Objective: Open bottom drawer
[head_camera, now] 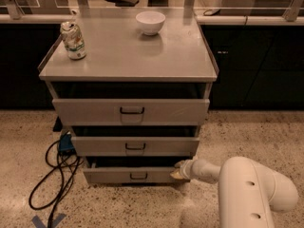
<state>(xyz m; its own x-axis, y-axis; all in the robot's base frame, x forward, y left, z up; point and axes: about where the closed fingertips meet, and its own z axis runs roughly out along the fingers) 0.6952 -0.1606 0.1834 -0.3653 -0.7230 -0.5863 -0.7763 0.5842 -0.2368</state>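
Observation:
The bottom drawer [128,175] is the lowest and shortest grey front of three, with a small dark pull handle [138,176] at its centre. It stands slightly out, with a dark gap above it. My gripper [177,170] is at the drawer's right end, its tip against the front's upper right corner, to the right of the handle. The white arm [251,194] reaches in from the lower right. The drawer's inside is hidden.
Middle drawer [135,146] and top drawer [130,111] also stand slightly out. A can [73,40] and a white bowl [150,22] sit on the cabinet top [128,56]. Black cables [52,175] lie on the floor at the left. Dark cabinets stand behind.

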